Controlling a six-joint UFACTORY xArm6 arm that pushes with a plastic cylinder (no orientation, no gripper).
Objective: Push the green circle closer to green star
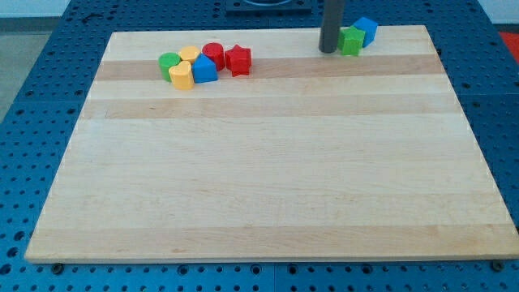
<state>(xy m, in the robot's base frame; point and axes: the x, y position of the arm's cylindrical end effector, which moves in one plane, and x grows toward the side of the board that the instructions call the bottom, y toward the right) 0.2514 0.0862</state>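
Observation:
The green circle (169, 63) sits at the view's top left, at the left end of a tight cluster of blocks. The green star (351, 40) sits at the view's top right, touching a blue block (366, 30) behind it. My tip (328, 50) rests on the board just left of the green star, close to it or touching it. The tip is far to the right of the green circle.
The cluster by the green circle holds two yellow blocks (183, 75) (190, 55), a blue block (204, 69), a red cylinder (213, 53) and a red star (238, 59). The wooden board (268, 178) lies on a blue perforated table.

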